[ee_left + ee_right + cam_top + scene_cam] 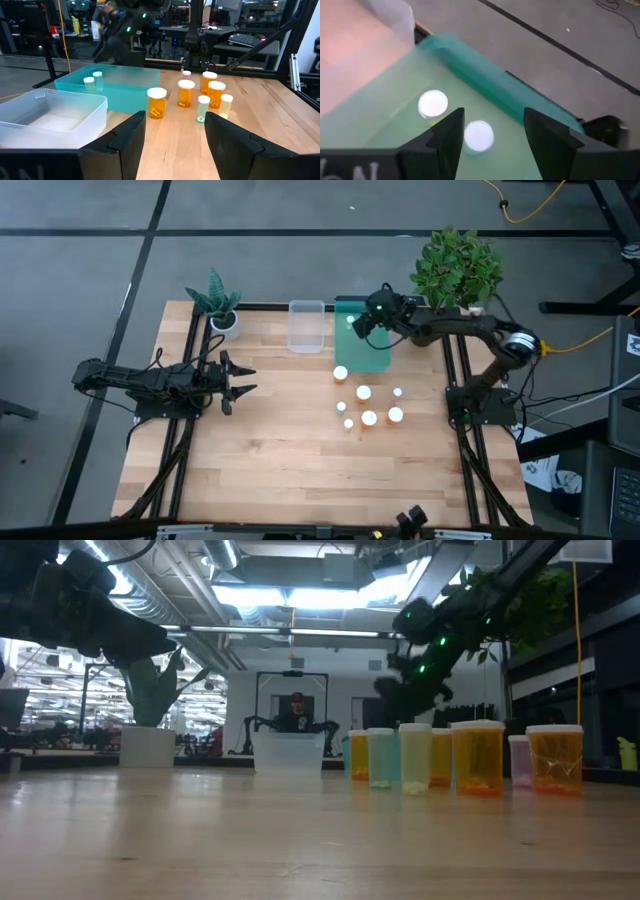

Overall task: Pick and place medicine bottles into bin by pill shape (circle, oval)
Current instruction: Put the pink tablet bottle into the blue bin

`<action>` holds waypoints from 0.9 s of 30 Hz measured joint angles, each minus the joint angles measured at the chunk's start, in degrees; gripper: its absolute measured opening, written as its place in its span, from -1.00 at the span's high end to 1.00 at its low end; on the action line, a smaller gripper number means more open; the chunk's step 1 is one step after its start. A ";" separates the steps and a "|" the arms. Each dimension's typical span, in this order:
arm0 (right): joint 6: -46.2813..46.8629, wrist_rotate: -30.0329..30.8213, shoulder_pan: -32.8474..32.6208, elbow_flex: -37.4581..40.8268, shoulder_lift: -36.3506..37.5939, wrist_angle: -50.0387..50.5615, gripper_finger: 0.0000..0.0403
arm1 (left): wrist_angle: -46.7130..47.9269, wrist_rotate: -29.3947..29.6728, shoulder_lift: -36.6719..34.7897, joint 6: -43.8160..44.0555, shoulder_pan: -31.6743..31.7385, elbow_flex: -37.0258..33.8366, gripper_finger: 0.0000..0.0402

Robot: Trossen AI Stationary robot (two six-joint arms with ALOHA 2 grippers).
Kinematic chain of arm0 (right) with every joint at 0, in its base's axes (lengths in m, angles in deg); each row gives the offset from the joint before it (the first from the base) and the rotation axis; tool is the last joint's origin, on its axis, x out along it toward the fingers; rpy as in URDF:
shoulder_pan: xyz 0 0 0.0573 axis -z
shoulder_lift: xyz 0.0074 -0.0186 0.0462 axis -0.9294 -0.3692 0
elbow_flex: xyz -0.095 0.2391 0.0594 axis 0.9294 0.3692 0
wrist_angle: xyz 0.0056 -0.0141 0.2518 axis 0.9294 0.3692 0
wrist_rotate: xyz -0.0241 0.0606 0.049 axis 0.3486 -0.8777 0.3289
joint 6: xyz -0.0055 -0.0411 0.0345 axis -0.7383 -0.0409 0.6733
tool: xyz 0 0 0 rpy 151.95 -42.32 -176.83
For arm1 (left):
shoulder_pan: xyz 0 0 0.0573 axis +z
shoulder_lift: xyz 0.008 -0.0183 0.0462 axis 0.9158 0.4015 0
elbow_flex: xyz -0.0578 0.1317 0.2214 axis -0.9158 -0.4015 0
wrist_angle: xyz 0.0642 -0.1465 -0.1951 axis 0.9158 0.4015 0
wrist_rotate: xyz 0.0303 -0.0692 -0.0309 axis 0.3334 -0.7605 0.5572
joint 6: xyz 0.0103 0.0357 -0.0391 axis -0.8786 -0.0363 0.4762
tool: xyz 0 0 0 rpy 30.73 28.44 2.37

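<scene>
Several medicine bottles with white caps stand on the wooden table: orange ones [156,102] [186,93] and smaller pale ones [202,108]. In the high view they cluster right of centre [365,393]. Two small bottles [432,103] [478,135] stand in the teal bin [372,358]. The clear bin [306,326] stands to its left. My right gripper [492,117] hovers open over the teal bin, above its two bottles; it also shows in the high view [362,327]. My left gripper [240,380] waits open at the table's left, pointing toward the bottles on the table.
A small potted plant [220,308] stands at the far left corner and a bushy one [455,268] at the far right, behind my right arm. The near half of the table [300,470] is bare wood.
</scene>
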 joint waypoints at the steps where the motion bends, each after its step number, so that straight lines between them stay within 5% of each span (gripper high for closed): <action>1: 1.00 -0.14 -0.16 0.00 1.87 1.89 -0.02 | 0.00 0.00 0.00 0.01 0.01 0.00 0.03; 10: 9.67 -6.59 -8.75 0.00 20.02 21.18 -0.02 | 0.00 0.00 0.00 0.01 0.01 0.00 0.03; 16: 24.55 -6.60 -17.89 0.00 29.39 42.49 -0.03 | 0.00 0.00 0.00 0.03 0.00 0.00 0.03; 22: 42.46 -6.49 -27.95 0.01 32.84 61.65 -0.03 | -0.01 0.00 0.00 0.03 0.01 0.00 0.03; 27: 50.97 -4.96 -35.86 0.02 31.96 66.05 -0.03 | 0.00 0.00 0.00 0.03 0.02 0.00 0.03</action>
